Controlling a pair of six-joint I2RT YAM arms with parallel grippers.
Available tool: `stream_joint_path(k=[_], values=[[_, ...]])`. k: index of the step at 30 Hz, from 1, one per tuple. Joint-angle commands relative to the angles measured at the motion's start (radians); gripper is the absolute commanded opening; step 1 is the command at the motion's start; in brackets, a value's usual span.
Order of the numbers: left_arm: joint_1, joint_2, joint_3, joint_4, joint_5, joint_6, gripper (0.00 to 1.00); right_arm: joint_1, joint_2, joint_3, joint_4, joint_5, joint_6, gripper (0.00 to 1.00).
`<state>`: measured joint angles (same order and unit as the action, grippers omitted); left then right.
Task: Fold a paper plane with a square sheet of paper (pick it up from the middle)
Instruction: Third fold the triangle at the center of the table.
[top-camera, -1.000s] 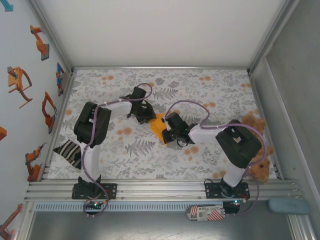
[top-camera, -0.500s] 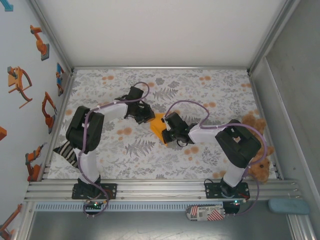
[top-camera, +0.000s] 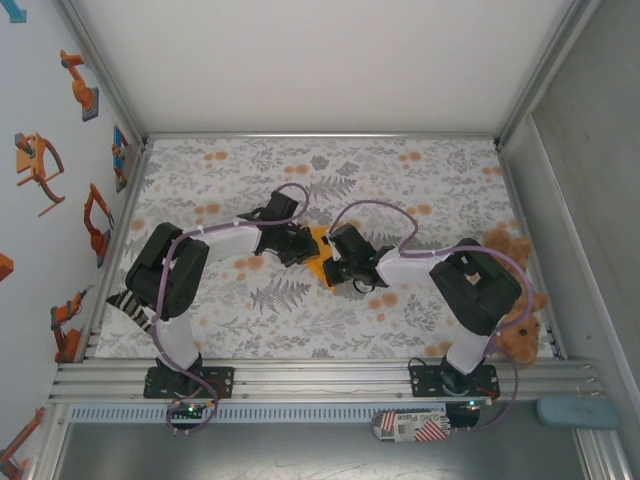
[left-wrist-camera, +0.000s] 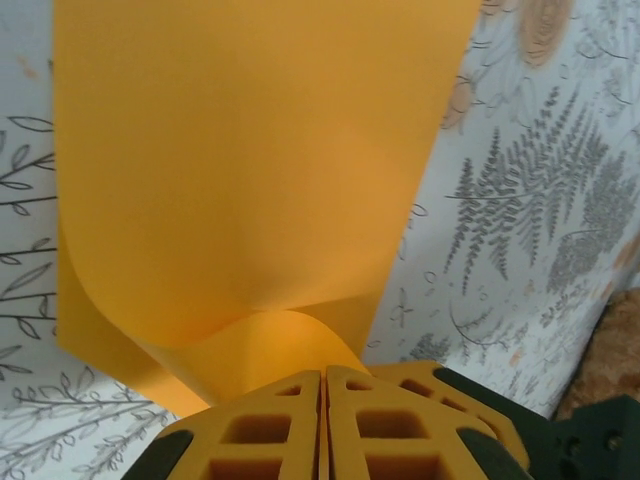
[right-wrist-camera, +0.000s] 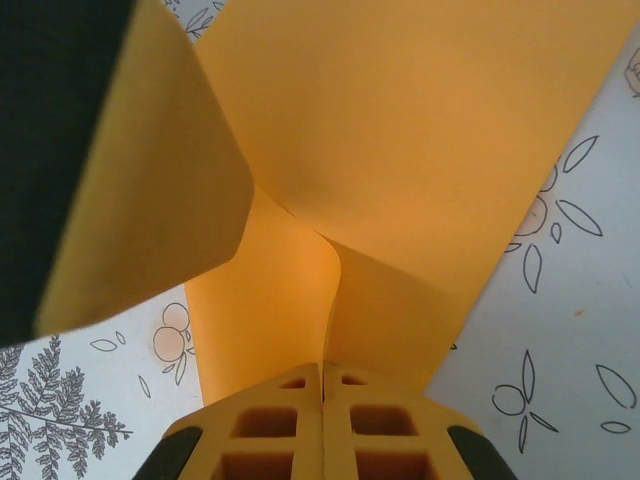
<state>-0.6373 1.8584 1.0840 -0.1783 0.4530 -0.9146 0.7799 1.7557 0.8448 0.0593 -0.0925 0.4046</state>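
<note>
The square sheet of paper (top-camera: 319, 256) is orange-yellow and sits mid-table, curled and lifted between both grippers. My left gripper (top-camera: 303, 246) is shut on its left edge. In the left wrist view the sheet (left-wrist-camera: 250, 170) bulges up from the closed left gripper (left-wrist-camera: 323, 376). My right gripper (top-camera: 334, 264) is shut on the right side. In the right wrist view the sheet (right-wrist-camera: 420, 150) rises in a sharp bend from the closed right gripper (right-wrist-camera: 322, 368), with a left-gripper finger (right-wrist-camera: 140, 190) close at upper left. The paper plane is out of view.
A floral cloth (top-camera: 400, 190) covers the table. A brown plush teddy (top-camera: 517, 305) lies at the right edge by the right arm. A striped dark cloth (top-camera: 135, 305) lies at the left edge. Walls enclose the back and sides.
The left arm has swung right and nearer, its gripper rising slightly, against the sheet close to the right gripper. The right arm has stayed put, still holding the sheet.
</note>
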Motion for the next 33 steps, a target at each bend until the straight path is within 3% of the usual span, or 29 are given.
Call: stream_joint_path(k=[1, 33], values=[[-0.003, 0.012, -0.014, 0.004, 0.007, -0.029, 0.09, -0.007, 0.021, 0.014, -0.027, -0.001, 0.008, 0.00], [-0.009, 0.041, -0.056, -0.050, -0.051, -0.037, 0.09, -0.008, 0.038, 0.031, -0.045, -0.003, 0.011, 0.00]])
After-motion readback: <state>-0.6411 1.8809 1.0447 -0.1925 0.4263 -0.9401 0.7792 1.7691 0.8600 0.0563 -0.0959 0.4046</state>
